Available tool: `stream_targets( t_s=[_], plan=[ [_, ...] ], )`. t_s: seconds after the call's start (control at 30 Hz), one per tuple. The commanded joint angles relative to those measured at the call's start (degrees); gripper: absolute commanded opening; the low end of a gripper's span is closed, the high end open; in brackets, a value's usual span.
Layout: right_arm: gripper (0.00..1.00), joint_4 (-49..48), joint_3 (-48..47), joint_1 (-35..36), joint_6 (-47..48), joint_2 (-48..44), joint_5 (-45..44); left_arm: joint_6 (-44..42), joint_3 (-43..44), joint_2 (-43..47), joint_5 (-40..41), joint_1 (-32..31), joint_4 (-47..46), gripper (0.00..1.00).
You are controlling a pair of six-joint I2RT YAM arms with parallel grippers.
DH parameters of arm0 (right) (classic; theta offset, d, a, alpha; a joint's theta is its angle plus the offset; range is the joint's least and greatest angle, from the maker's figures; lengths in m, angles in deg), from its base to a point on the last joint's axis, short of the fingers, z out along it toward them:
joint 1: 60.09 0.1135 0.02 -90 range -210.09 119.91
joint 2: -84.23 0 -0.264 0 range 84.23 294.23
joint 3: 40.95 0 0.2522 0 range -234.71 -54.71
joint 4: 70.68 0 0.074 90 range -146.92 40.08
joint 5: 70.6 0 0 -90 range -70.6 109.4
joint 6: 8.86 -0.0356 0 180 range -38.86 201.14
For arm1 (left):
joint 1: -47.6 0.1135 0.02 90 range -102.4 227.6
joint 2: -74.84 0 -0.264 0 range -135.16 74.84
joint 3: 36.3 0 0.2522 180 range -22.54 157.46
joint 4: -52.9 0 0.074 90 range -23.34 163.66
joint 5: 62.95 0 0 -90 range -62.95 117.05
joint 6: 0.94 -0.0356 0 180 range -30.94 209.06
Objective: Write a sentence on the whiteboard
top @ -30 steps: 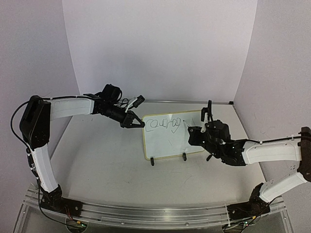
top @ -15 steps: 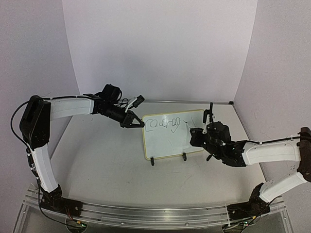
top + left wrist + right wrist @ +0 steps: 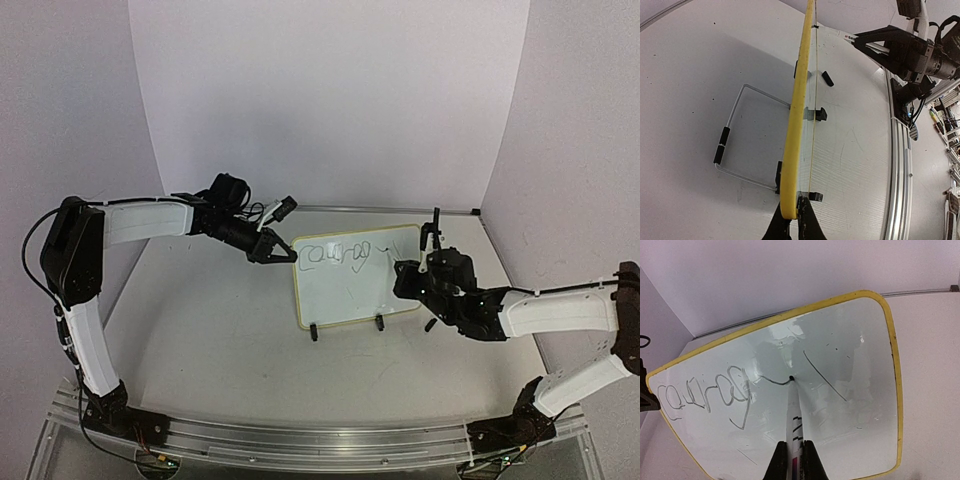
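Marker tip on the board mid-word, with only an edge pinch steadying it

The whiteboard (image 3: 355,285) stands at mid-worktop (image 3: 200,340) on two black clip feet (image 3: 313,333), propped by a wire stand (image 3: 737,117). The left gripper (image 3: 792,220) is clamped on its yellow rim at the upper left corner. The right gripper (image 3: 795,460) is clamped on a marker (image 3: 794,415), whose tip touches the glossy face just right of the sentence (image 3: 705,392). Pressing too hard could likely pivot the board about that single pinch or skid its feet, leaving a ragged stroke. Dragging the marker low could smear fresh ink. The board is glossy white with rounded corners, and bears thin cursive reading roughly "courag", a tail running to the tip, and a loose slanting stroke beyond.
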Motion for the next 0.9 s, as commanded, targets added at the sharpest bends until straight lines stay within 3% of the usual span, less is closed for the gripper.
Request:
stream_targets(
  t_s=[0.0, 0.87],
  plan=[
    [0.0, 0.31, -3.31, -1.39, 2.42, 1.79, -1.81, -5.45, 0.26, 0.46, 5.94, -0.33, 1.23, 0.0],
    [0.0, -1.71, -2.41, -1.36, 2.77, 5.77, 6.88, -5.53, 0.35, 0.3, 5.98, -0.33, 1.32, 0.0]
  ],
)
